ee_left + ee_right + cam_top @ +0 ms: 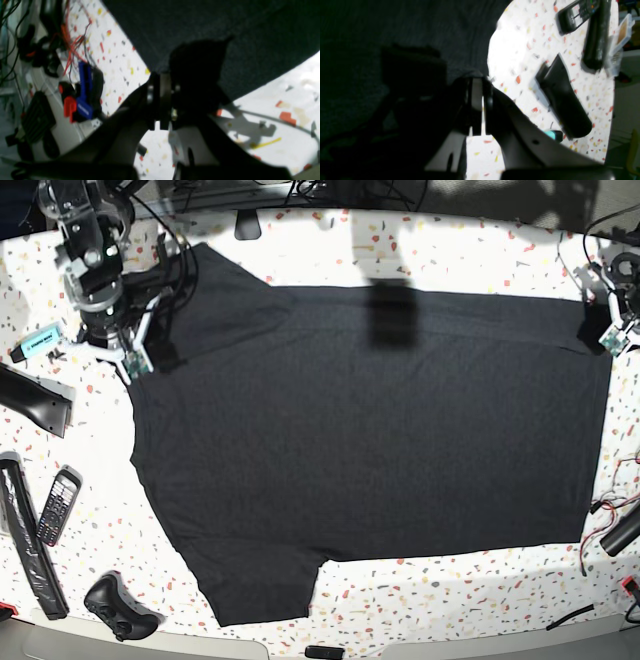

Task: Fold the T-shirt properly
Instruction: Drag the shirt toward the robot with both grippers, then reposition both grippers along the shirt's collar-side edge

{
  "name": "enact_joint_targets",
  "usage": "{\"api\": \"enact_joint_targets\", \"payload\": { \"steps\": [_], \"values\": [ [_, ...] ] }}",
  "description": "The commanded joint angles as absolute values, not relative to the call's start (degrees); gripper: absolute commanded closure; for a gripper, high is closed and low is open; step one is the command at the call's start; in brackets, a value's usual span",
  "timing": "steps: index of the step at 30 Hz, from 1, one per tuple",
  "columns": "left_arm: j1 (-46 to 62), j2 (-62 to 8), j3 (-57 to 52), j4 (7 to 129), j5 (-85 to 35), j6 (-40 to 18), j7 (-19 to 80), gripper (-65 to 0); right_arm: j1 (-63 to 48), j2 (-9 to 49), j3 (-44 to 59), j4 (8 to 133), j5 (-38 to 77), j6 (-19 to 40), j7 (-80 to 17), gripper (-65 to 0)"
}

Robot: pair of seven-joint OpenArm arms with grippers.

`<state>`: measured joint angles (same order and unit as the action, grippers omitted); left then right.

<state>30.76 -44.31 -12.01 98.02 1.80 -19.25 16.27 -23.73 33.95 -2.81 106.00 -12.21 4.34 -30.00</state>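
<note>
ITEM 1 – T-shirt (pixel 370 440): black, plain side up, spread across speckled surface (pixel 480 250), upper edge lifted off it by both pincers; fills centre of base view. One sleeve toward top-left, other toward bottom-left, straight hem along the right edge of that view.

ITEM 2 – right pincer (pixel 130 360): base view top-left, at shirt's upper-left edge by the sleeve. Right wrist view: pincer (pixel 477 130) w/ jaws together, dark cloth bunched against them on the left; looks clamped on shirt edge.

ITEM 3 – left pincer (pixel 612 340): base view far right, at shirt's upper-right hem corner. Left wrist view: pincer (pixel 160 125) w/ jaws together, a peak of black fabric standing just behind; appears clamped on hem.

VIEW DIFFS:
- Base only: whole shirt outline; both arms at once; game controller (pixel 120 608), bottom-left; teal marker (pixel 40 340) nr right arm.
- Right wrist only, close: phone handset (pixel 577 15); black wedge-shaped tool (pixel 562 100); long black bar (pixel 596 35). Base shows same lot small, left of shirt, well apart from it.
- Left wrist only: blue/red clamp block (pixel 82 95) & red wires (pixel 75 45) past surface edge; pincer shadow on surface.
- Wrist views blurred; shirt weave only just readable.
</note>
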Motion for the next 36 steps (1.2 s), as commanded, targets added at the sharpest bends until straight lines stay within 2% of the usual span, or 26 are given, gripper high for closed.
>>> {"api": "enact_joint_targets", "payload": {
  "steps": [1,9,18,36],
  "values": [
    [29.89,-45.41,-12.71,98.06,1.37,-18.59,15.75,0.0,-22.79,34.74,-2.39,106.61,-12.99,3.68,-28.93,0.0],
    [24.56,-42.81,-12.69,93.01,0.99,-21.96,15.51,0.0,-19.66,34.74,-2.39,101.91,-12.82,3.68,-28.95,0.0],
    [20.78,-41.45,-12.60,88.49,1.02,-22.15,13.19,0.0,-15.70,32.86,-2.39,99.72,-12.80,3.99,-28.95,0.0],
    [19.66,-41.43,-12.60,88.42,0.99,-22.13,11.44,0.0,-13.78,32.03,-2.39,99.63,-12.82,5.21,-28.93,0.0]
  ]
}}
